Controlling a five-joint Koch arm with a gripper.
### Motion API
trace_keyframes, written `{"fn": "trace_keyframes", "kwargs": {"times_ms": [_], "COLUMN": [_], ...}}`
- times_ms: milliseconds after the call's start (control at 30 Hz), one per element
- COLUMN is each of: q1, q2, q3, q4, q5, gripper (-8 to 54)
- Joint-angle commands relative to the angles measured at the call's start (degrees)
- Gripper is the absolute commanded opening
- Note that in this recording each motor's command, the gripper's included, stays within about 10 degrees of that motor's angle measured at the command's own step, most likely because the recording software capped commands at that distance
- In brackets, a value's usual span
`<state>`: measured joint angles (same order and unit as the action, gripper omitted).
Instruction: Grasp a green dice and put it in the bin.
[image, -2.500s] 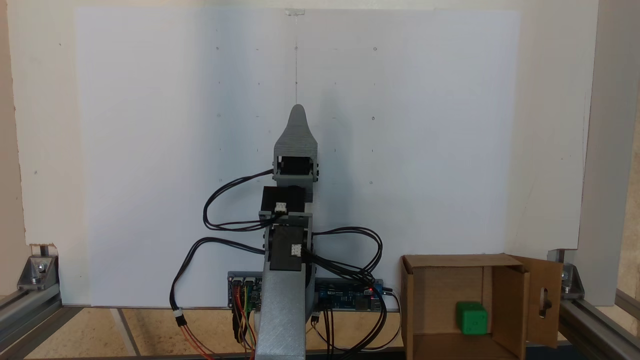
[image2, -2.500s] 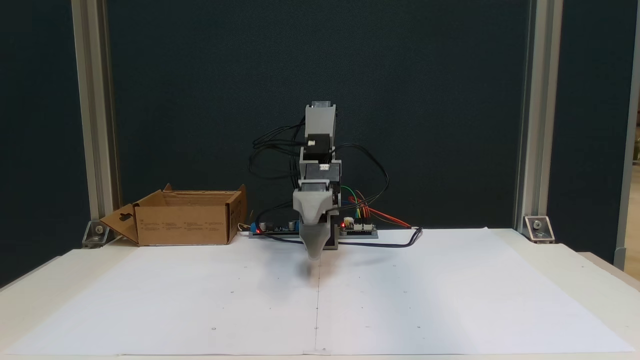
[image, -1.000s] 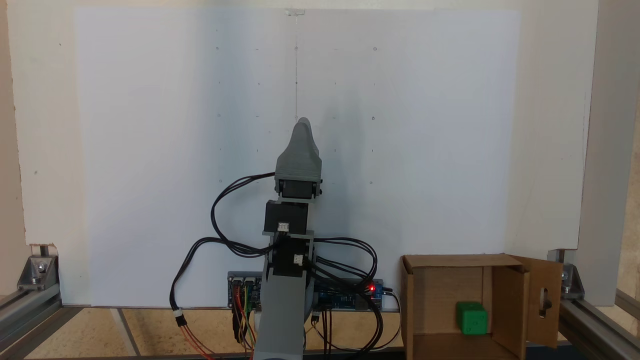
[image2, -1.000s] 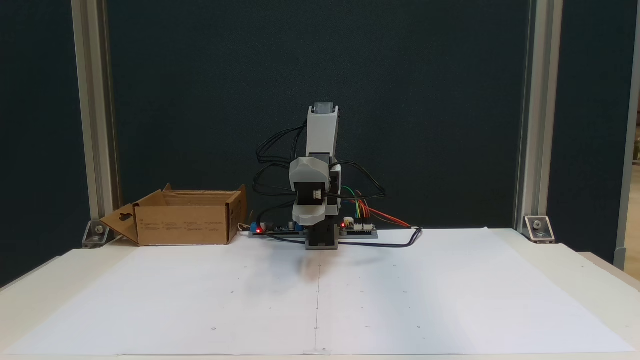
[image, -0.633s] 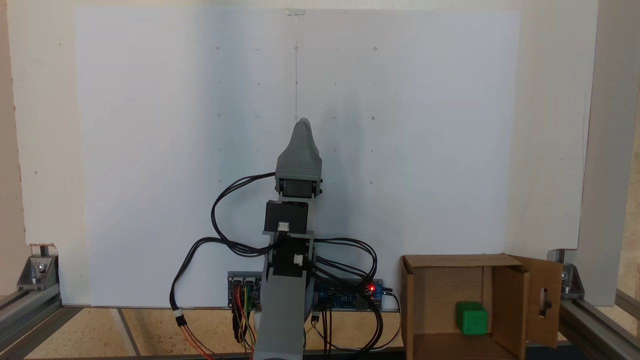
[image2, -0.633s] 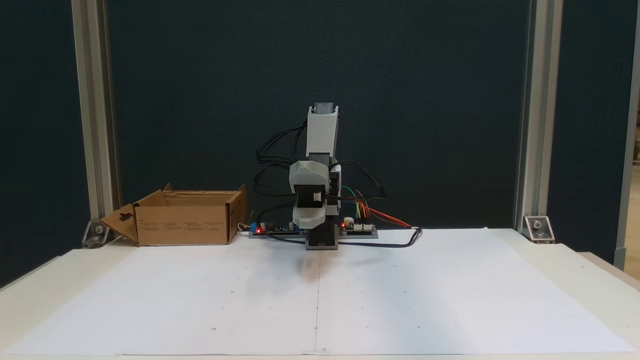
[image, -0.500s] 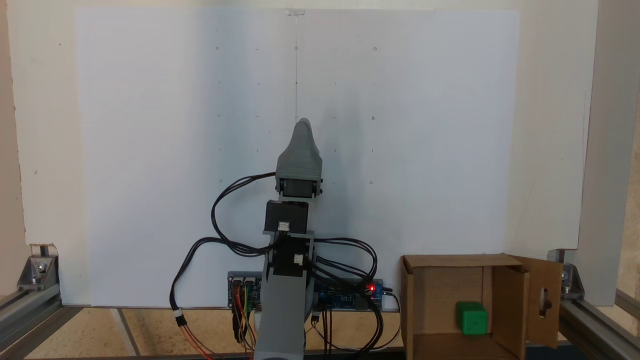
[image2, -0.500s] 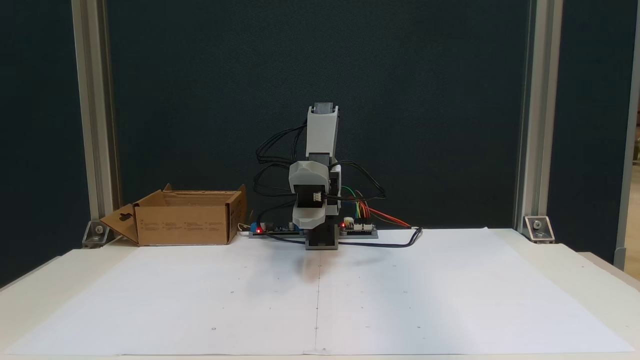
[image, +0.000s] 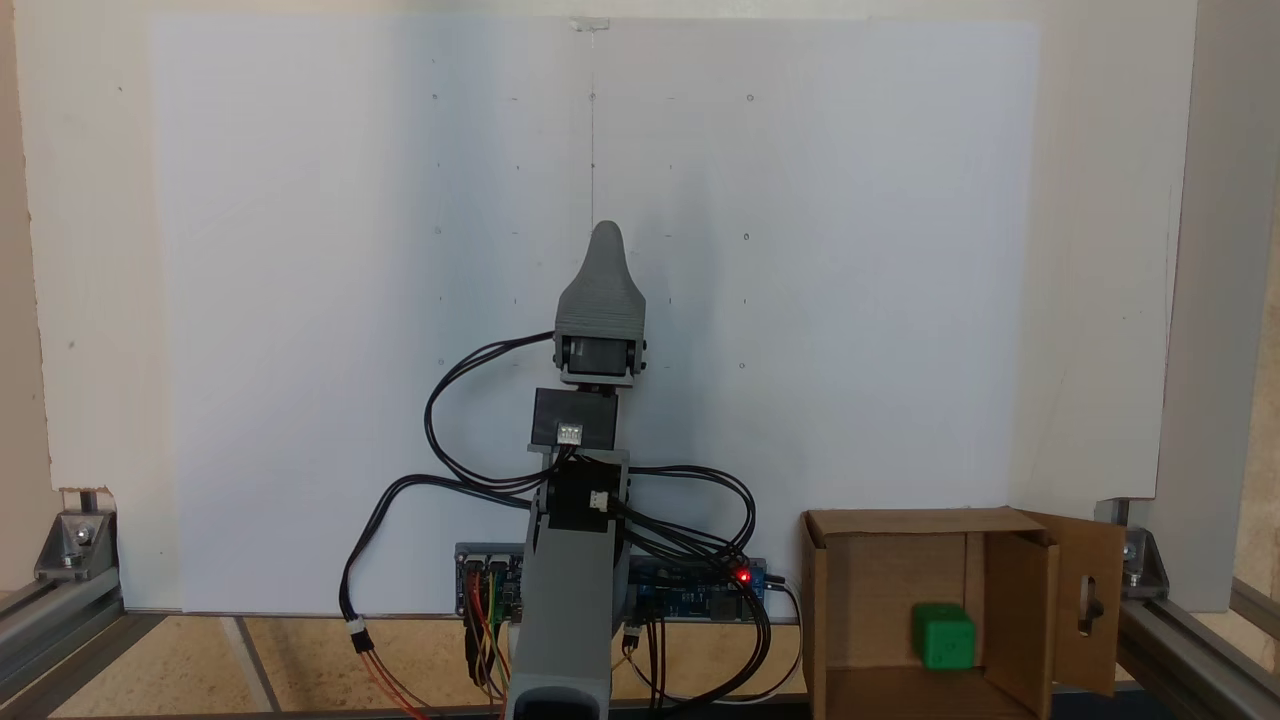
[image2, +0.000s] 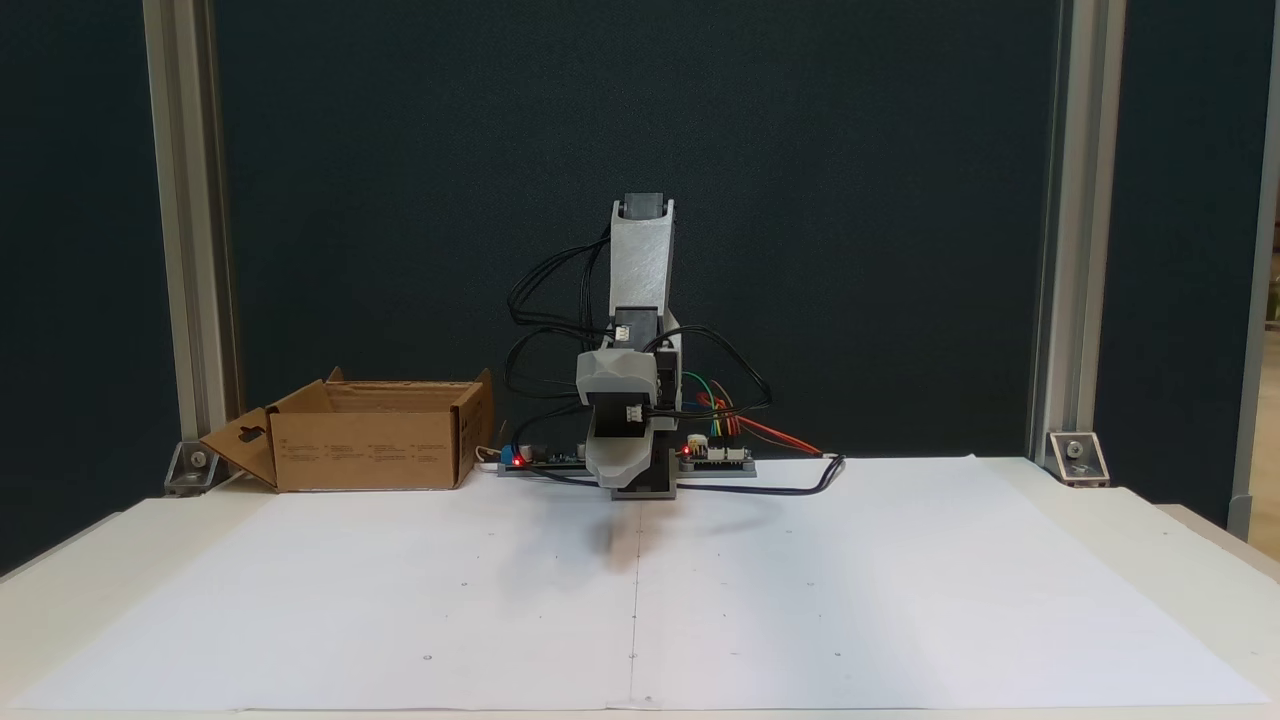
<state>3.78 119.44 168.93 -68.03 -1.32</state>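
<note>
The small bright green dice (image: 943, 636) sits inside the brown cardboard bin (image: 870, 610). Small print on the bin's side is unreadable. The grey fingers (image: 606, 232) are partly apart.

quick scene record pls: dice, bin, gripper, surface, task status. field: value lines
dice: green dice lying inside the bin, on its floor
bin: open cardboard bin at the table edge beside the arm's base; slotted flap folded outward
gripper: gripper over the white paper, well away from the bin; nothing seen in it; jaws partly open
surface: white paper sheet on the table, marked with small dots
task status: looks done, dice in the bin
</note>
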Motion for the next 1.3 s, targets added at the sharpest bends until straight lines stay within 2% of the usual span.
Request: {"fn": "trace_keyframes", "kwargs": {"times_ms": [0, 1267], "q1": [-0.09, -0.44], "q2": [0.18, 2.37], "q3": [-2.55, 1.32], "q4": [-1.05, -10.37], "q5": [-1.41, -1.49], "gripper": [44.6, 44.6]}}
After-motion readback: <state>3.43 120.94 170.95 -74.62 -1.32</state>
